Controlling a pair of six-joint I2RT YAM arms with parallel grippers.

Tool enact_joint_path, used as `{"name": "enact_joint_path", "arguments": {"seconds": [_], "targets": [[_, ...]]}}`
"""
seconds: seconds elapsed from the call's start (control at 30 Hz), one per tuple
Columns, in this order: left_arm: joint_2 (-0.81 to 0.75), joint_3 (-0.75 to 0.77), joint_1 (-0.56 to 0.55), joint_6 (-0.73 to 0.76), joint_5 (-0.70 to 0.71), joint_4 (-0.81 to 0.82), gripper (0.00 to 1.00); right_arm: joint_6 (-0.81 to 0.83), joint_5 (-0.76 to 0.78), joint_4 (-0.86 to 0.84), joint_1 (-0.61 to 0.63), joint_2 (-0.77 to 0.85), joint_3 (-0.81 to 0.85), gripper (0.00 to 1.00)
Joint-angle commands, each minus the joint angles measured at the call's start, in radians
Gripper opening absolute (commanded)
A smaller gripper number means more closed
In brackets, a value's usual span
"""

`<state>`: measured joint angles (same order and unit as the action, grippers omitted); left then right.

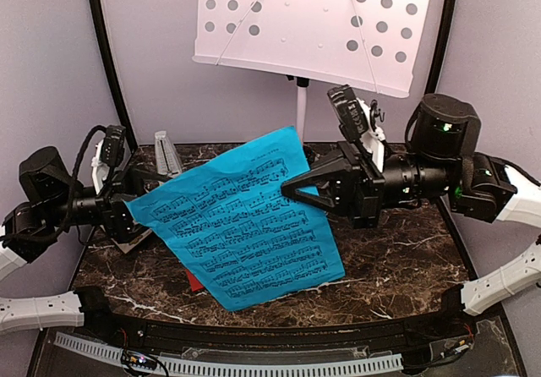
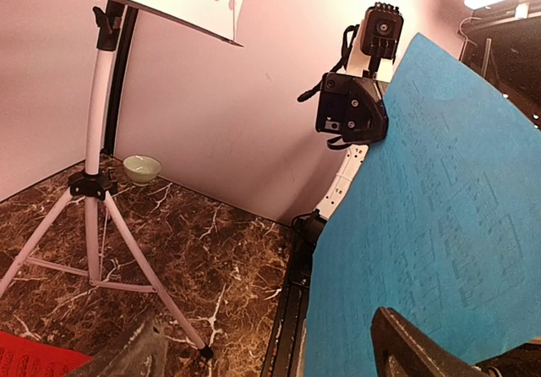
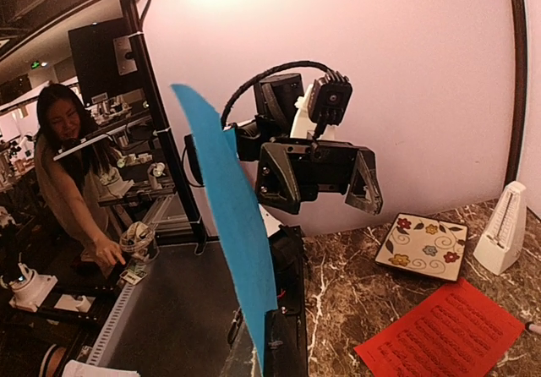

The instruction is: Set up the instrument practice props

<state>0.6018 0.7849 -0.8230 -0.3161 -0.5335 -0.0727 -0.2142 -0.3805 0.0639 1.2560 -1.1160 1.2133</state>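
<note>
My right gripper [image 1: 292, 188] is shut on the right edge of the blue music sheet [image 1: 245, 225] and holds it upright above the table. The sheet shows edge-on in the right wrist view [image 3: 241, 242] and fills the right of the left wrist view [image 2: 439, 225]. My left gripper [image 1: 133, 205] is wide open beside the sheet's left corner, not gripping it; it also shows in the right wrist view [image 3: 317, 174]. The white perforated music stand [image 1: 313, 22] stands at the back, tripod legs [image 2: 97, 191] on the table. The red-orange sheet [image 3: 448, 330] lies flat. The pale metronome [image 1: 166, 153] stands at back left.
A floral square coaster [image 3: 423, 246] lies next to the metronome [image 3: 505, 229]. A small green bowl [image 2: 141, 168] sits by the back wall behind the tripod. The marble table [image 1: 397, 259] has a black rail along its near edge. A person stands outside the cell at left.
</note>
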Motion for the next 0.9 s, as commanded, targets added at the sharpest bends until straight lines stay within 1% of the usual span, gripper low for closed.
{"name": "enact_joint_path", "arguments": {"seconds": [0.0,0.07,0.1,0.13,0.23,0.3,0.6,0.87], "targets": [[0.025,0.134,-0.001,0.104,0.09,-0.225,0.88,0.093,0.093,0.244,-0.008,-0.066,0.118,0.0],[0.061,0.237,-0.001,0.147,0.155,-0.375,0.88,0.133,0.11,0.38,-0.008,-0.12,0.189,0.0],[0.074,0.273,-0.001,0.156,0.158,-0.43,0.88,0.147,0.111,0.43,-0.008,-0.14,0.217,0.0],[0.082,0.3,-0.001,0.159,0.15,-0.469,0.89,0.156,0.109,0.47,-0.008,-0.16,0.24,0.0],[0.099,0.337,-0.001,0.163,0.093,-0.559,0.98,0.174,0.091,0.549,-0.003,-0.203,0.287,0.0],[0.113,0.338,-0.001,0.173,0.061,-0.596,0.99,0.179,0.084,0.574,0.006,-0.225,0.307,0.0],[0.209,0.334,-0.014,0.252,-0.078,-0.573,0.99,0.213,0.091,0.685,0.048,-0.357,0.434,0.0],[0.237,0.282,-0.069,0.269,-0.121,-0.552,0.99,0.215,0.092,0.701,0.05,-0.426,0.493,0.0]]}}
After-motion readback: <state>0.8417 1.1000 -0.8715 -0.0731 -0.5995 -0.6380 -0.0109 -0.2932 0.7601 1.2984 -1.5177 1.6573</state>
